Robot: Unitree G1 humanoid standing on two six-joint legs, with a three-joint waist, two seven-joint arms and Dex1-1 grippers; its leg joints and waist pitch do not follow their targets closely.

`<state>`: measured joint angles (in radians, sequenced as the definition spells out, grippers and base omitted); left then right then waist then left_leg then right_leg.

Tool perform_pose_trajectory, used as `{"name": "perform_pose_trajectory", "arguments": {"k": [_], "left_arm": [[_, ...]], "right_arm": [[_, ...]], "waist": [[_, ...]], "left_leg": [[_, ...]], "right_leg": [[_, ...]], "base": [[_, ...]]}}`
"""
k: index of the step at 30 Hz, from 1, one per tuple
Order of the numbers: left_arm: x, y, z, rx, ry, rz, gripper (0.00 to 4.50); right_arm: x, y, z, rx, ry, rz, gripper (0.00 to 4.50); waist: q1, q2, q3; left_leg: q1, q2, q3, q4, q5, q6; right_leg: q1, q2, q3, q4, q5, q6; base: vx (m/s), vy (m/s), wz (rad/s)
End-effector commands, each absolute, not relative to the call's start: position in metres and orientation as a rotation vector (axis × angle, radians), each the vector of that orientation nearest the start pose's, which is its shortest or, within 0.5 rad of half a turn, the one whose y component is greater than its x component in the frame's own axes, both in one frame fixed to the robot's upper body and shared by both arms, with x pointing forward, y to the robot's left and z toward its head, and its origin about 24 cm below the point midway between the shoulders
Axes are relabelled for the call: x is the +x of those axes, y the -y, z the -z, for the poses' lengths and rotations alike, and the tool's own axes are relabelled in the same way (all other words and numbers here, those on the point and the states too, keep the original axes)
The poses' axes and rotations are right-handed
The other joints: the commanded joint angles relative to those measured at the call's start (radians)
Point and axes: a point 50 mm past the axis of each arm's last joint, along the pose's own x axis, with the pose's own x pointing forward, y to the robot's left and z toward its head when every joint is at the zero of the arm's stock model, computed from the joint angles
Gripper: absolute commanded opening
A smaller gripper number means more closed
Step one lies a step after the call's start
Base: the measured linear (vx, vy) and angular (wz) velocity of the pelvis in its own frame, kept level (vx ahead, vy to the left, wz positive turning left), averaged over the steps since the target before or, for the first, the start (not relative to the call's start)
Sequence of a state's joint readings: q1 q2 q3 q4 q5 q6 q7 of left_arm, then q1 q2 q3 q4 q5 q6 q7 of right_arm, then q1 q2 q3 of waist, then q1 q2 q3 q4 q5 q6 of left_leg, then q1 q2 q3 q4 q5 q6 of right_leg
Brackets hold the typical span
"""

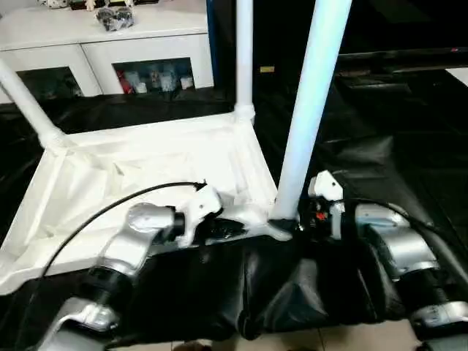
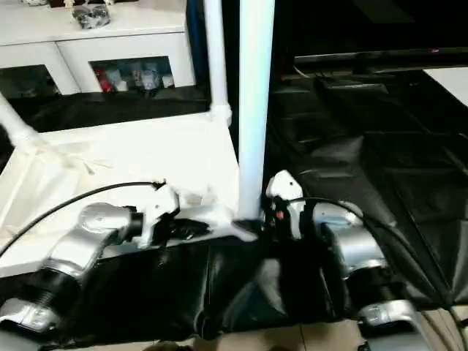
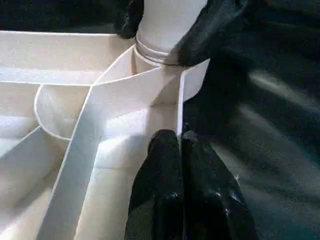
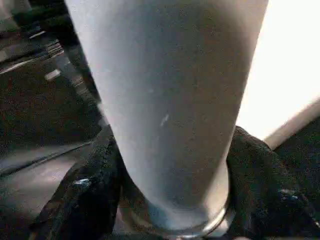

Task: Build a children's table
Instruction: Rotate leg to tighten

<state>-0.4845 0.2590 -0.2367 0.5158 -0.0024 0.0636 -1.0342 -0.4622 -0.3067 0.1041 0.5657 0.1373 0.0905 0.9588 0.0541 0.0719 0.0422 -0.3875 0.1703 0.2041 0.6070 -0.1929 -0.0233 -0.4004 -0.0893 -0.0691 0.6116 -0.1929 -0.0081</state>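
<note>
Left eye view: the tabletop (image 1: 139, 183) lies upside down on black sheeting (image 1: 380, 175), ribs up, filling the left half of the frame. Three legs stand in its corner sockets: the near leg (image 1: 311, 110) at centre right, a far leg (image 1: 243, 55) at top centre, a slanted leg (image 1: 25, 102) at upper left. A white cabinet (image 1: 102, 51) sits across the top left.
Right eye view: the left gripper (image 2: 194, 229) rests at the tabletop's near edge; the right gripper (image 2: 272, 219) is at the near leg's foot.
Left wrist view: left jaws closed on the tabletop's thin edge wall, one finger on each side, just short of the corner socket (image 3: 165, 65).
Right wrist view: right jaws grasp the near leg's base, one black finger (image 4: 85, 195) on each side.
</note>
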Motion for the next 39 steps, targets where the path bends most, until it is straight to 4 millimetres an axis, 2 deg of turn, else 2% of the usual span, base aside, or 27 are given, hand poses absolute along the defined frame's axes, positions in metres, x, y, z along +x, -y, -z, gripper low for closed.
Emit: {"name": "perform_pose_trajectory", "arguments": {"k": [1,2,4,6,7,9,11,14,15,16,21,24,26,28,29,33,34,35,39], "left_arm": [[0.320,-0.093,-0.054,0.271,-0.214,1.113,0.00],[0.323,-0.088,-0.055,0.264,-0.213,1.084,0.00],[0.328,-0.076,-0.055,0.271,-0.207,1.033,0.00],[0.331,-0.067,-0.057,0.271,-0.206,1.005,0.00],[0.332,-0.063,-0.057,0.268,-0.207,0.990,0.00],[0.334,-0.053,-0.058,0.265,-0.201,0.965,0.00],[0.334,-0.047,-0.058,0.273,-0.193,0.966,0.00],[0.332,-0.044,-0.058,0.274,-0.182,0.998,0.00],[0.331,-0.044,-0.058,0.272,-0.179,1.000,0.00],[0.331,-0.048,-0.057,0.273,-0.176,1.013,0.00],[0.328,-0.058,-0.057,0.272,-0.162,1.049,0.00],[0.326,-0.065,-0.058,0.264,-0.157,1.084,0.00],[0.324,-0.069,-0.058,0.271,-0.158,1.110,0.00],[0.323,-0.075,-0.057,0.291,-0.158,1.135,0.00],[0.323,-0.076,-0.057,0.291,-0.158,1.141,0.00],[0.320,-0.083,-0.059,0.285,-0.154,1.189,0.00],[0.320,-0.083,-0.059,0.285,-0.154,1.189,0.00],[0.317,-0.086,-0.059,0.282,-0.152,1.221,0.00],[0.314,-0.089,-0.059,0.276,-0.156,1.250,0.00]], "right_arm": [[0.315,0.134,-0.022,-0.094,-0.344,-0.902,2.61],[0.318,0.129,-0.020,-0.081,-0.343,-0.850,2.61],[0.324,0.116,-0.017,-0.029,-0.346,-0.748,2.61],[0.328,0.105,-0.017,0.007,-0.347,-0.681,2.61],[0.330,0.099,-0.017,0.024,-0.347,-0.647,2.61],[0.335,0.089,-0.018,0.045,-0.346,-0.562,2.60],[0.339,0.083,-0.020,0.049,-0.338,-0.502,2.60],[0.342,0.077,-0.024,0.041,-0.300,-0.490,2.60],[0.342,0.076,-0.025,0.034,-0.292,-0.495,3.15],[0.343,0.080,-0.026,0.049,-0.277,-0.496,3.29],[0.344,0.095,-0.031,0.045,-0.235,-0.498,3.72],[0.344,0.107,-0.033,-0.002,-0.210,-0.546,3.83],[0.343,0.116,-0.033,-0.051,-0.203,-0.576,4.17],[0.342,0.129,-0.035,-0.111,-0.200,-0.609,4.20],[0.342,0.132,-0.035,-0.119,-0.200,-0.622,4.20],[0.337,0.146,-0.038,-0.174,-0.211,-0.734,4.20],[0.337,0.146,-0.038,-0.174,-0.211,-0.734,4.20],[0.332,0.151,-0.038,-0.202,-0.221,-0.809,4.20],[0.325,0.156,-0.041,-0.185,-0.228,-0.906,4.20]], "waist": [[-0.006,-0.017,-0.059],[-0.012,-0.018,-0.057],[-0.018,-0.018,-0.057],[-0.023,-0.016,-0.059],[-0.023,-0.018,-0.061],[-0.025,-0.013,-0.061],[-0.025,-0.012,-0.065],[-0.024,-0.016,-0.067],[-0.024,-0.015,-0.066],[-0.023,-0.015,-0.065],[-0.022,-0.015,-0.066],[-0.019,-0.014,-0.066],[-0.018,-0.015,-0.065],[-0.016,-0.015,-0.063],[-0.013,-0.016,-0.063],[-0.008,-0.017,-0.062],[-0.005,-0.018,-0.063],[-0.002,-0.018,-0.064],[0.005,-0.019,-0.064]], "left_leg": [[0.022,0.061,-0.034,-0.074,-0.200,0.054],[0.019,0.061,-0.036,-0.078,-0.209,0.038],[0.023,0.059,-0.036,-0.078,-0.231,0.031],[0.021,0.058,-0.036,-0.078,-0.226,0.031],[0.018,0.058,-0.038,-0.077,-0.214,0.035],[0.019,0.058,-0.035,-0.076,-0.197,0.043],[0.016,0.058,-0.036,-0.074,-0.177,0.051],[0.014,0.057,-0.034,-0.071,-0.154,0.074],[0.013,0.056,-0.034,-0.071,-0.150,0.079],[0.014,0.057,-0.033,-0.070,-0.150,0.090],[0.014,0.058,-0.032,-0.069,-0.149,0.100],[0.016,0.059,-0.031,-0.068,-0.146,0.107],[0.016,0.059,-0.030,-0.067,-0.149,0.112],[0.016,0.061,-0.031,-0.069,-0.160,0.108],[0.019,0.062,-0.029,-0.068,-0.170,0.104],[0.016,0.063,-0.029,-0.069,-0.167,0.100],[0.015,0.064,-0.029,-0.068,-0.164,0.104],[0.014,0.063,-0.030,-0.067,-0.157,0.111],[0.014,0.065,-0.028,-0.064,-0.140,0.130]], "right_leg": [[0.040,-0.067,0.045,-0.084,-0.270,-0.229],[0.040,-0.067,0.045,-0.086,-0.282,-0.221],[0.039,-0.067,0.046,-0.089,-0.290,-0.215],[0.040,-0.067,0.046,-0.089,-0.281,-0.212],[0.045,-0.068,0.045,-0.086,-0.261,-0.213],[0.040,-0.067,0.047,-0.086,-0.228,-0.219],[0.044,-0.069,0.045,-0.080,-0.178,-0.233],[0.047,-0.069,0.045,-0.076,-0.134,-0.243],[0.049,-0.069,0.044,-0.074,-0.128,-0.246],[0.048,-0.069,0.044,-0.075,-0.126,-0.248],[0.048,-0.069,0.045,-0.075,-0.127,-0.249],[0.048,-0.069,0.044,-0.073,-0.113,-0.256],[0.047,-0.068,0.044,-0.074,-0.118,-0.260],[0.047,-0.069,0.043,-0.076,-0.145,-0.258],[0.044,-0.068,0.044,-0.078,-0.159,-0.255],[0.047,-0.067,0.044,-0.076,-0.162,-0.252],[0.048,-0.068,0.044,-0.075,-0.157,-0.250],[0.049,-0.067,0.043,-0.072,-0.148,-0.249],[0.046,-0.067,0.043,-0.071,-0.139,-0.254]], "base": [[0.000,0.000,0.00],[0.000,0.000,0.00],[0.000,0.000,0.00],[0.000,0.000,0.00],[0.000,0.000,0.00],[0.000,0.000,0.00],[0.000,0.000,0.00],[0.000,0.000,0.00],[0.000,0.000,0.00],[0.000,0.000,0.00],[0.000,0.000,0.00],[0.000,0.000,0.00],[0.000,0.000,0.00],[0.000,0.000,0.00],[0.000,0.000,0.00],[0.000,0.000,0.00],[0.000,0.000,0.00],[0.000,0.000,0.00],[0.000,0.000,0.00]]}}
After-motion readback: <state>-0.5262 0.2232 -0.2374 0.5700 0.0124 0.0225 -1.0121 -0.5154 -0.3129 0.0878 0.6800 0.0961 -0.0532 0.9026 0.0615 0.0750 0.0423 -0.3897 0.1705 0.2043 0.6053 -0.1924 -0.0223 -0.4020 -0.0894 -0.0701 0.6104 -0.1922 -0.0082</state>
